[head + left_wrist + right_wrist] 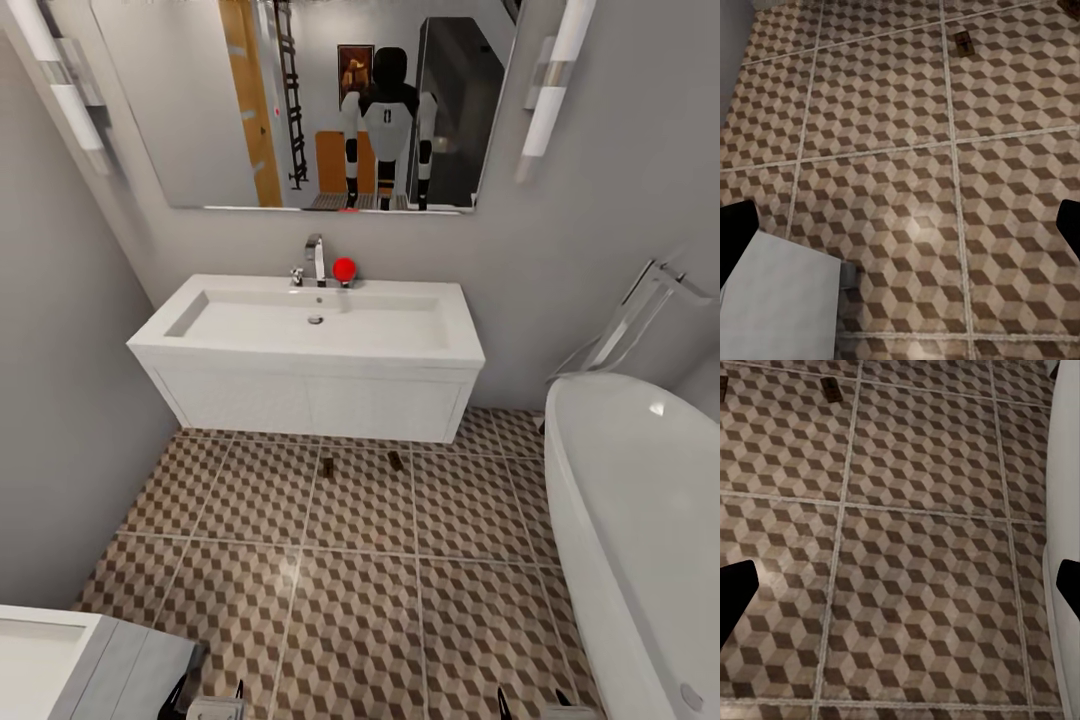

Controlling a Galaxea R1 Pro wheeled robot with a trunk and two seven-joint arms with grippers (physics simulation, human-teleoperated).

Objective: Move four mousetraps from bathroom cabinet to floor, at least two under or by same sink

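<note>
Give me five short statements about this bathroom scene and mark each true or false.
1. Two small dark brown wooden mousetraps lie on the cube-patterned tiled floor by the white wall-hung vanity sink. True.
2. The traps touch each other. False: they lie apart.
3. The left pincer holds a trap. False: it is open and empty.
4. A white rounded bathtub stands at the robot's right. True.
5. The right pincer is shut. False: it is open.

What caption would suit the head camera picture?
Two mousetraps lie on the patterned bathroom floor just before the white sink.
</note>
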